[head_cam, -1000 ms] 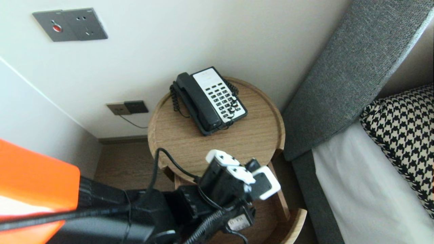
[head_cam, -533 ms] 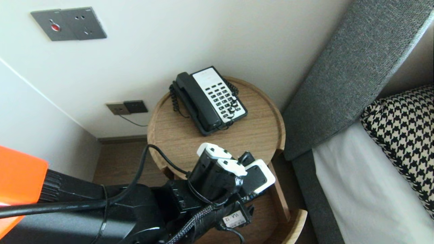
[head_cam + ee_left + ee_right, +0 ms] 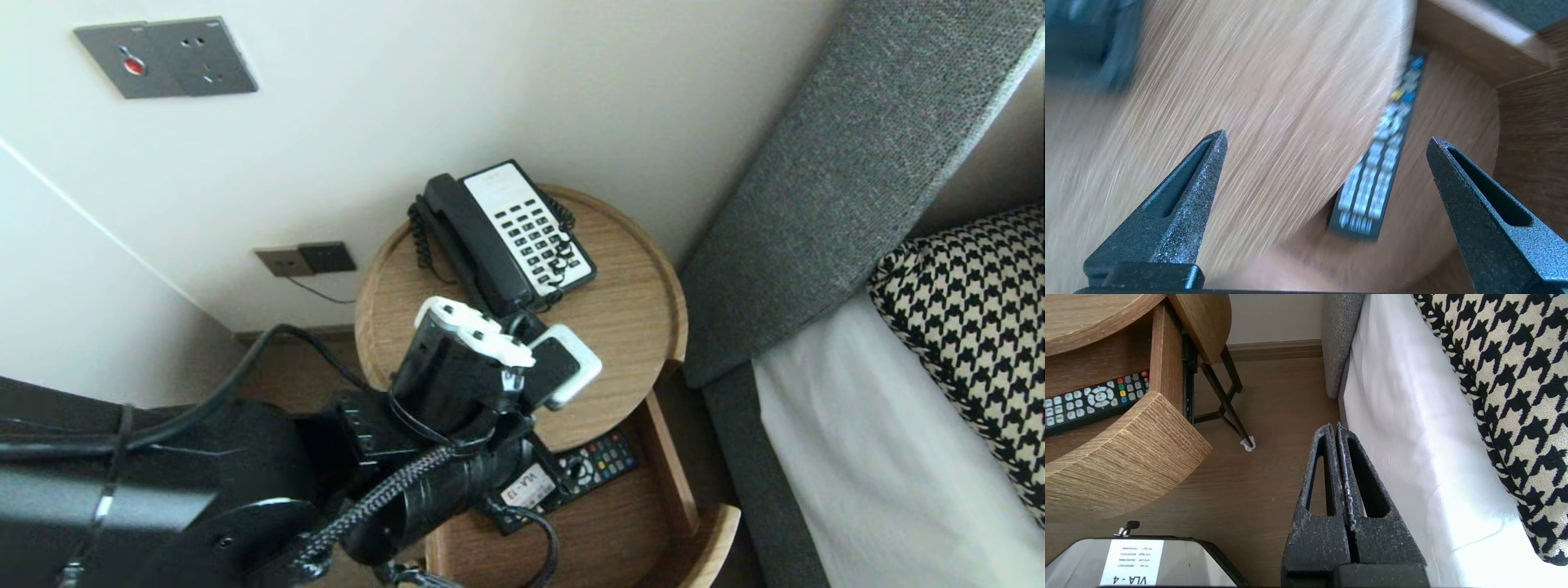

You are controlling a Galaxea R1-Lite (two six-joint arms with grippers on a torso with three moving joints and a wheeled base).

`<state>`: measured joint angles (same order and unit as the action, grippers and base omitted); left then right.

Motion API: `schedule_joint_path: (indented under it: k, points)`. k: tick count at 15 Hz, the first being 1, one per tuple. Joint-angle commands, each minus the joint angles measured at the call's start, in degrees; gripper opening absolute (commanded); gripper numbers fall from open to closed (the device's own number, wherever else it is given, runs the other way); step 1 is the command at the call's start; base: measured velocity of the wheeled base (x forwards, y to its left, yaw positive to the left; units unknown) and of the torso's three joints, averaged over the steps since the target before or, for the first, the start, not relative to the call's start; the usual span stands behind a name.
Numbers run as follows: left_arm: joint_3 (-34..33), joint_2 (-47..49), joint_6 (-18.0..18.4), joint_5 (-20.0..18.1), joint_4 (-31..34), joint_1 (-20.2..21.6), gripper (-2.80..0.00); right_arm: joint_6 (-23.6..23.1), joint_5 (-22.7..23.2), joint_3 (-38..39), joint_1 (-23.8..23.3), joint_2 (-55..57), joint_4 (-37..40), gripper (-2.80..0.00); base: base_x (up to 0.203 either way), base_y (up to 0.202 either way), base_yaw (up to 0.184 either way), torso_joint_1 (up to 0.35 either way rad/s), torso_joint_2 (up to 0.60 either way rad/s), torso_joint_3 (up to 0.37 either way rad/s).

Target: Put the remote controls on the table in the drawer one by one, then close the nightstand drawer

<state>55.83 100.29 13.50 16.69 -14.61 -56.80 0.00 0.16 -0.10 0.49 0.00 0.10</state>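
Hovering over the round wooden table top (image 3: 629,327), the left gripper (image 3: 1327,136) is pictured with its fingers (image 3: 1200,196) spread wide apart and nothing held between them. The gripper is seen just in front of the near end of the black-and-white telephone (image 3: 506,237), which is set toward the wall side of the top with its handset in the cradle and its coiled cord bunched alongside; whether the two touch cannot be made out. Below the top's front edge, a drawer (image 3: 671,482) is shown pulled out, and a black remote control (image 3: 600,461) is laid flat inside it, partly tucked under the overhang. In the left wrist view the remote is framed between the open fingertips but lies lower down. The right gripper (image 3: 1336,426) is parked low beside the bed, its fingers pressed tightly together on nothing, above the wooden floor (image 3: 1249,477) and next to the white sheet (image 3: 1412,457) and a houndstooth pillow (image 3: 1515,375).
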Motion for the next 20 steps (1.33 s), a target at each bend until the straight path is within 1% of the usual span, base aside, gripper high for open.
schedule_joint_path:
  k: [1,2,3,5,7,9,11,13,14,15,16,20]
  points:
    - [-0.07,-3.8,-6.13,-0.5,5.59,3.61,-2.8,0.0,0.02,0.01,0.04,-0.09,-0.01,-2.8,0.0,0.0,0.0,0.0,0.0,0.0]
    - [-0.26,-5.04,-9.82,-1.43,7.61,5.38,-2.8,0.0,0.02,0.01,0.04,-0.09,-0.01,-2.8,0.0,0.0,0.0,0.0,0.0,0.0]
    - [-0.58,-6.26,-11.69,-1.9,8.88,7.06,-2.8,0.0,0.02,0.01,0.04,-0.09,-0.01,-2.8,0.0,0.0,0.0,0.0,0.0,0.0]
    - [-2.42,-9.47,-13.0,-2.19,11.08,8.71,-2.8,0.0,0.02,0.01,0.04,-0.09,-0.01,-2.8,0.0,0.0,0.0,0.0,0.0,0.0]
    - [-4.92,-13.57,-13.63,-2.89,13.85,9.34,-2.8,0.0,0.02,0.01,0.04,-0.09,-0.01,-2.8,0.0,0.0,0.0,0.0,0.0,0.0]
    - [-6.36,-17.44,-14.81,-5.11,20.58,9.63,-2.8,0.0,0.02,0.01,0.04,-0.09,-0.01,-2.8,0.0,0.0,0.0,0.0,0.0,0.0]
    - [-6.69,-20.38,-15.33,-6.45,27.38,9.76,-2.8,0.0,0.02,0.01,0.04,-0.09,-0.01,-2.8,0.0,0.0,0.0,0.0,0.0,0.0]
    - [-7.46,-22.7,-17.31,-11.25,34.84,9.52,-2.8,0.0,0.02,0.01,0.04,-0.09,-0.01,-2.8,0.0,0.0,0.0,0.0,0.0,0.0]
    - [-7.77,-23.46,-17.94,-13.19,38.41,9.36,-2.8,0.0,0.02,0.01,0.04,-0.09,-0.01,-2.8,0.0,0.0,0.0,0.0,0.0,0.0]
    - [-8.03,-23.82,-18.12,-14.32,41.23,8.98,-2.8,0.0,0.02,0.01,0.04,-0.09,-0.01,-2.8,0.0,0.0,0.0,0.0,0.0,0.0]
    - [-8.54,-23.9,-18.1,-14.77,42.93,7.93,-2.8,0.0,0.02,0.01,0.04,-0.09,-0.01,-2.8,0.0,0.0,0.0,0.0,0.0,0.0]
    - [-11.7,-21.32,-18.05,-16.56,43.01,3.04,-2.8,-0.01,0.02,0.01,0.04,-0.09,-0.01,-2.8,0.0,0.0,0.0,0.0,0.0,0.0]
